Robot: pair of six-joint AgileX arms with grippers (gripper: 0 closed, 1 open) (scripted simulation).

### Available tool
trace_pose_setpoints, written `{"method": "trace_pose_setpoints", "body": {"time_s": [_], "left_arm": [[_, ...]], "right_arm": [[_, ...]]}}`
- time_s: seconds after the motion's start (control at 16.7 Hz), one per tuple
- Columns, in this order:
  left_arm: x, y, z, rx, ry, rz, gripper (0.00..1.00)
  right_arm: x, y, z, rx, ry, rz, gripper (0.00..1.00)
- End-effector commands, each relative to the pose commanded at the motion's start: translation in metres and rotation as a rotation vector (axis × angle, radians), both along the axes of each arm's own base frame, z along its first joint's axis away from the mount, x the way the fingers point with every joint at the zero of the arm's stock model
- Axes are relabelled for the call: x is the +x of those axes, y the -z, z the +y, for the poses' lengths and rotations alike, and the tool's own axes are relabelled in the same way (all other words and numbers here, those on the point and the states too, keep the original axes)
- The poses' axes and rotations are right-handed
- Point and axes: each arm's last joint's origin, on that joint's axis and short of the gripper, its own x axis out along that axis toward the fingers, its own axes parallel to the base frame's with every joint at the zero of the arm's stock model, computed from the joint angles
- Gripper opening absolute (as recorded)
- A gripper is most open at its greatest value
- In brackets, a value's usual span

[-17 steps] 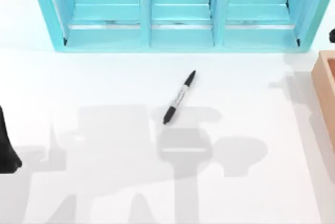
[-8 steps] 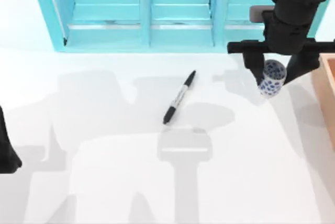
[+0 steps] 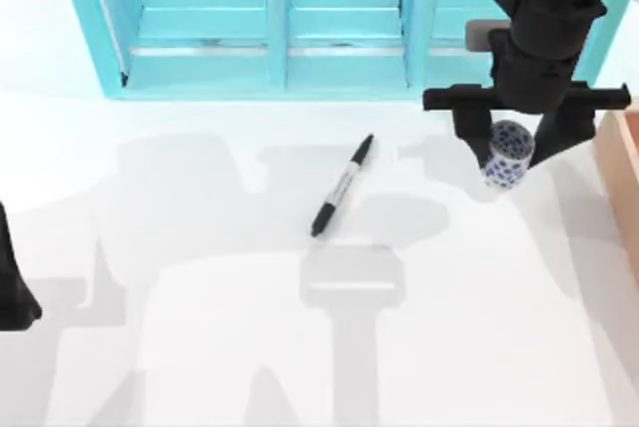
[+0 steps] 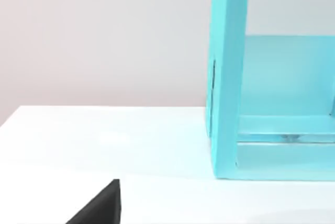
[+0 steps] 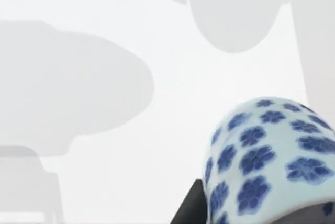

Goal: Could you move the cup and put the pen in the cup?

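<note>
Clamped around the cup [image 3: 507, 153], my right claw [image 3: 509, 148] hangs near the tabletop's [image 3: 200, 327] far right corner, just in front of the turquoise shelf unit [image 3: 339, 23] that runs along the far edge. One finger sits on either side of the cup, pressed to its walls, and the cup is tilted rather than upright, its blue-flowered white side showing from above. From my right wrist camera the cup [image 5: 267, 156] sits close under the lens, its flower pattern plain, with a dark finger [image 5: 191, 208] beside it and the white tabletop with grey shadows below. I cannot tell whether the cup touches the tabletop.

Near the middle of the tabletop lies the pen [image 3: 341, 186], flat and slanted, one end toward the shelf unit and the other toward the near edge. It is well apart from the cup, toward the left.

A wooden box [image 3: 624, 178] stands at the right edge, just beside my right claw.

My left arm [image 3: 12, 287] is parked at the left edge; I cannot tell how its claw stands. Its wrist camera looks at the shelf unit's end panel [image 4: 227, 77].
</note>
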Motion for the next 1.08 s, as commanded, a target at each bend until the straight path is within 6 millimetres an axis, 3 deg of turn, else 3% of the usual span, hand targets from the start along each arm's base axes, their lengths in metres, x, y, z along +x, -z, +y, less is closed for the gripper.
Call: {"method": "trace_pose_setpoints", "body": {"time_s": [0.3, 0.54, 1.08], "left_arm": [[0.0, 0.0, 0.0, 0.0, 0.0, 0.0, 1.0], [0.0, 0.0, 0.0, 0.0, 0.0, 0.0, 1.0], [0.0, 0.0, 0.0, 0.0, 0.0, 0.0, 1.0]], "right_arm": [[0.0, 0.031, 0.002, 0.002, -0.003, -0.01, 0.0], [0.0, 0.033, 0.002, 0.002, -0.003, -0.008, 0.0], [0.0, 0.033, 0.002, 0.002, -0.003, -0.008, 0.68]]}}
